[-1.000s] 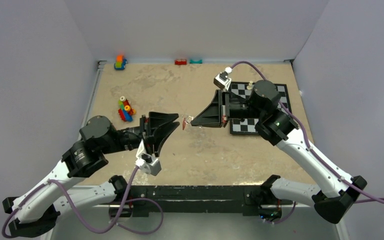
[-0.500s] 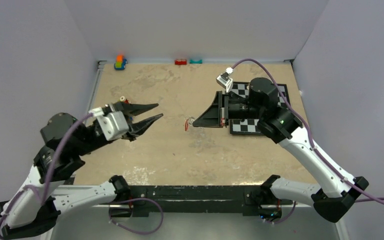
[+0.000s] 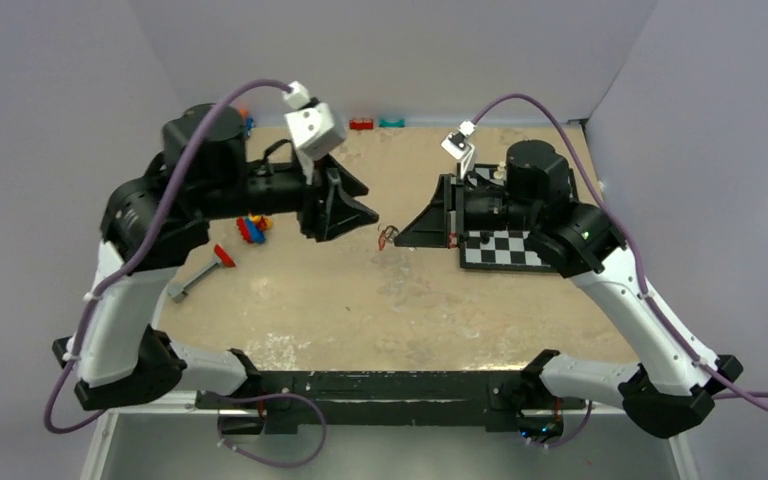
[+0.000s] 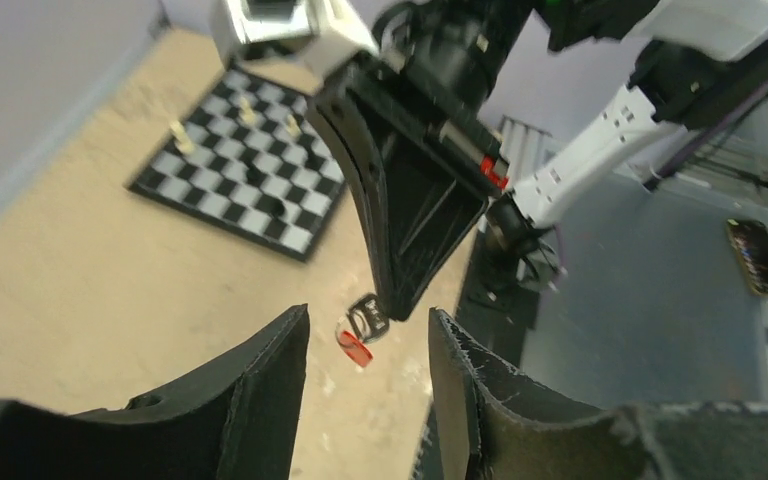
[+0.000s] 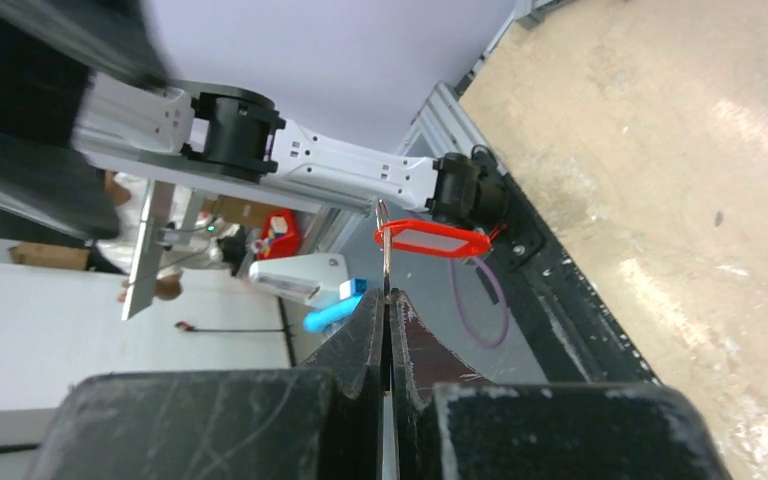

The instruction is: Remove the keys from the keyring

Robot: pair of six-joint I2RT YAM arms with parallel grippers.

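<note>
The right claw [image 5: 388, 300] pinches shut on the thin silvery wire keyring [image 5: 384, 262]; the small red-headed keys [image 5: 432, 241] dangle just beyond its tips, lying crosswise; the left claw [image 3: 372, 203], half-spread and empty, faces them, straight ahead, near.

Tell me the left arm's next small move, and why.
Probably ease the left gripper forward until its open jaws straddle the red key. The right gripper, shut on the keyring, presents it just beyond the left jaws, not yet between them.
</note>
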